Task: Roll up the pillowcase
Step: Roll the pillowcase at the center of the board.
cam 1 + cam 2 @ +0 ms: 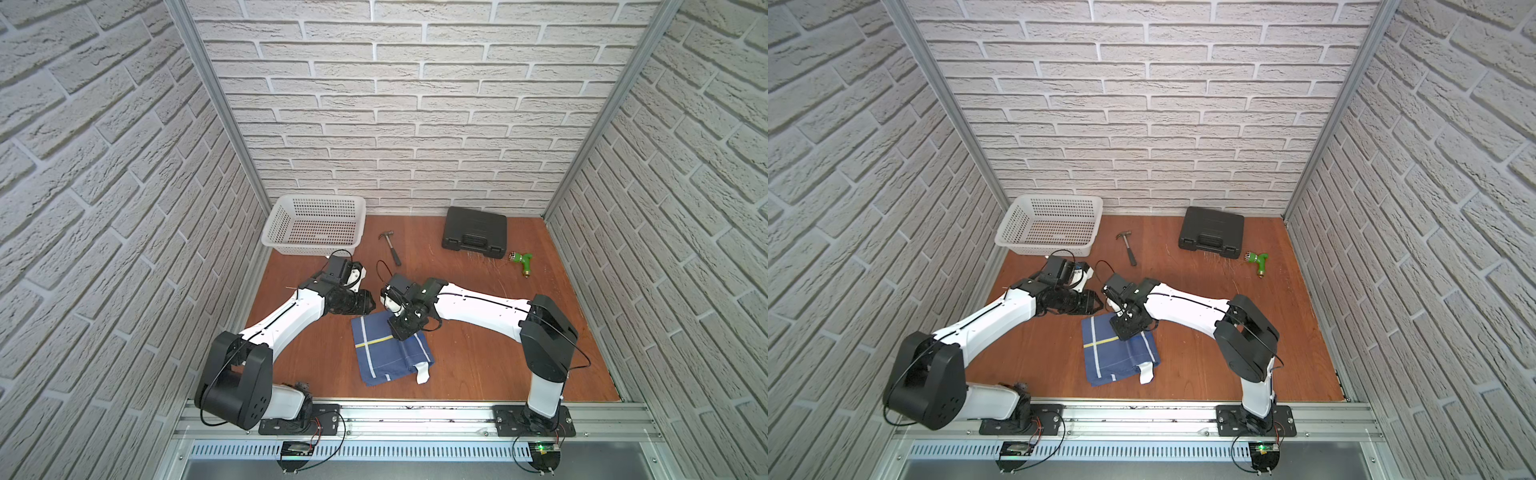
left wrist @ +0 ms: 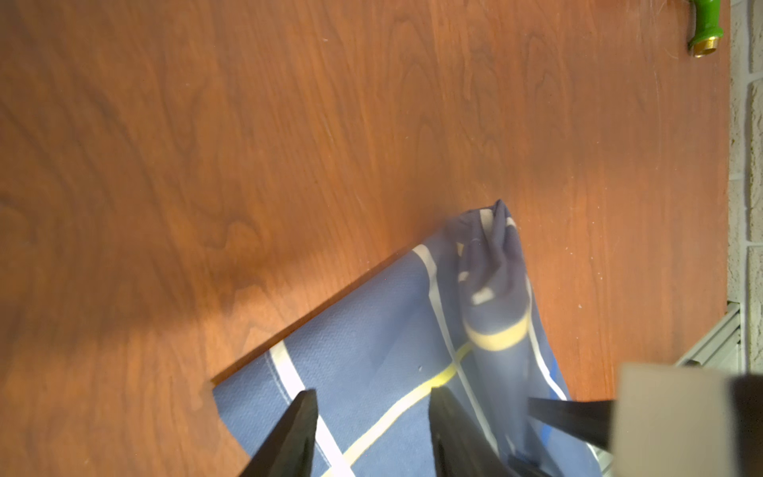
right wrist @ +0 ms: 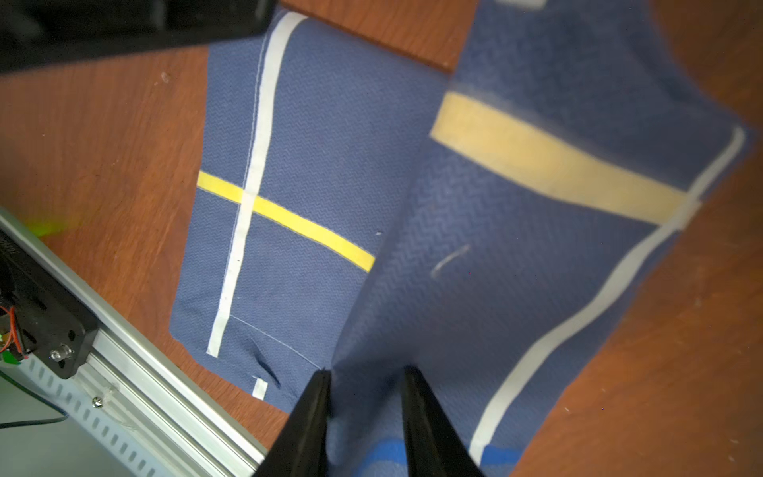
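the pillowcase lies on the wooden worktop, just below the middle of the frame in both top views. its left part is flat. its right part is gathered into a raised fold running toward the lower right. a yellow stripe crosses a white one on the flat part. a white tag hangs off the cloth's lower right corner.

the right hand sits at the cloth's upper edge, on the top of that fold. in the right wrist view its two fingers stand a little apart with a bunch of blue cloth between them. the fold rises up to them, but this hand is opening and letting go of the pillowcase.

the left hand points toward the right of the frame, just above the cloth's upper left corner and close to the right hand. in the left wrist view it is spread, with nothing between its fingers. the flat cloth lies beneath them.

along the top edge of the worktop in a top view:
- a white basket at the upper left
- a hammer to its right
- a black case further right
- a green nozzle, touching neither the case nor the cloth
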Available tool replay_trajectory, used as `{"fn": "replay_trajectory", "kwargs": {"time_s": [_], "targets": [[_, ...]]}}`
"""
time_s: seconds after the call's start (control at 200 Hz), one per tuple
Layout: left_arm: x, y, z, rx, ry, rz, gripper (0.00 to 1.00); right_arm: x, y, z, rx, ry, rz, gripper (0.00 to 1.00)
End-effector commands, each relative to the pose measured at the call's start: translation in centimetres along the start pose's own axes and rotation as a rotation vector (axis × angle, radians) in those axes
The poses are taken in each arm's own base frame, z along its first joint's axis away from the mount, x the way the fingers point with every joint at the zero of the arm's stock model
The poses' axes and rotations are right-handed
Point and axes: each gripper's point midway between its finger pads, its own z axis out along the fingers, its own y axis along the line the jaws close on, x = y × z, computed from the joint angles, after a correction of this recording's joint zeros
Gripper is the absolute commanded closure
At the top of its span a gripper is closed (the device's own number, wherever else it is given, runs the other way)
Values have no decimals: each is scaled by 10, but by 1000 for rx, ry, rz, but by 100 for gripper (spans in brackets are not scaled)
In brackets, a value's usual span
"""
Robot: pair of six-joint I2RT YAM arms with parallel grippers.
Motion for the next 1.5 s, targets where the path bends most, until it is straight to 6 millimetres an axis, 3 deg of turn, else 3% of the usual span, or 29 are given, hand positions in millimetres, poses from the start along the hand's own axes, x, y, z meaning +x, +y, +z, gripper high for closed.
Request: {"fn": "replay_trajectory", "kwargs": {"time_s": [0.0,0.145,0.295,0.535,0.685,0.815,0.945,1.07,1.295,1.495], "targets": [[6,3,-5,3,0,-14,51,-11,19,5,-81,-10,-44,67],[5,1,-6,17,-12,-24,51,-13,30,9,-135,-14,-66,63],[6,1,-4,24,-12,-32,51,-16,36,-7,-212,-74,-51,58],[1,-12,8,36,7,1,52,-10,19,-36,-272,-149,30,54],[-7,-24,26,38,28,44,52,5,11,-51,-261,-162,34,55],[-22,-35,41,36,46,95,52,22,-7,-40,-201,-116,36,56],[-29,-34,53,17,66,122,53,20,-14,-29,-204,-121,62,60],[-19,-23,66,-11,122,133,55,22,-18,-14,-192,-90,57,62],[0,-30,74,3,181,154,60,38,-50,9,-103,-41,108,65],[13,-26,78,-27,226,175,65,51,-65,27,-47,11,113,67]]}}
